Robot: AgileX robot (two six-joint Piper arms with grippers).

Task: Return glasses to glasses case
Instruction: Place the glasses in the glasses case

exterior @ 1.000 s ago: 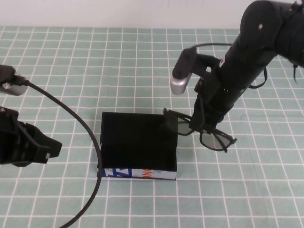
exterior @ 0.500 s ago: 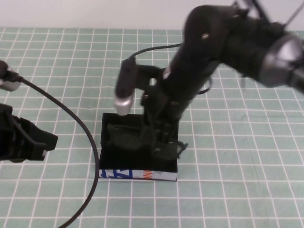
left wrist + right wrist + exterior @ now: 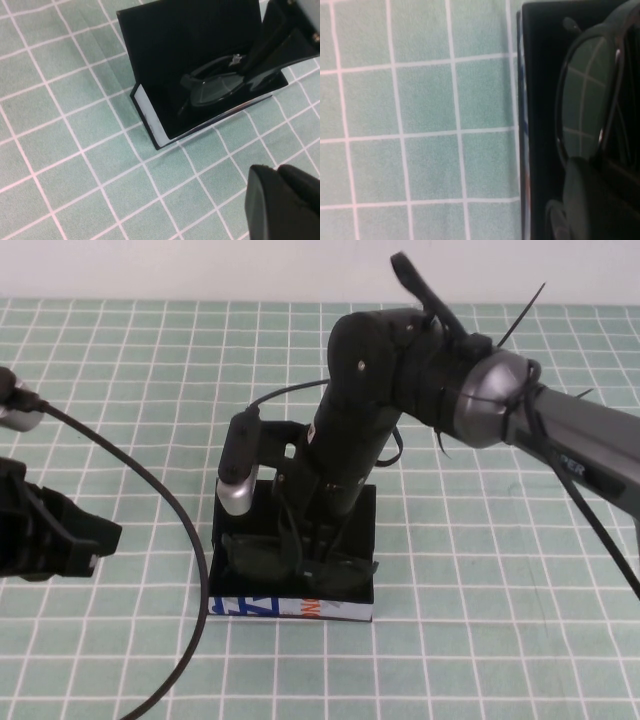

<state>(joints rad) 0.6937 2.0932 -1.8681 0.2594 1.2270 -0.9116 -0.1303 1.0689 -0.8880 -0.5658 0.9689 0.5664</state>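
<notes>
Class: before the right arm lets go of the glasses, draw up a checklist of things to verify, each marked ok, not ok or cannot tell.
1. Glasses inside the glasses case: not ok.
2. Case lid open: ok.
3. Right pincer down in the case: not ok.
4. Glasses lying flat on the case floor: not ok.
5. Left pincer off to the case's left, apart from it: ok.
6. Whole frame within the case walls: not ok.

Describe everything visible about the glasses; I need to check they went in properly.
The glasses are black, thick-framed plastic with dark, slightly reflective lenses. They hang just above the open black glasses case, crosswise, one end over its right wall. The right gripper reaches down over the case at them; its grip is hidden. The left gripper waits apart at the table's left.
</notes>
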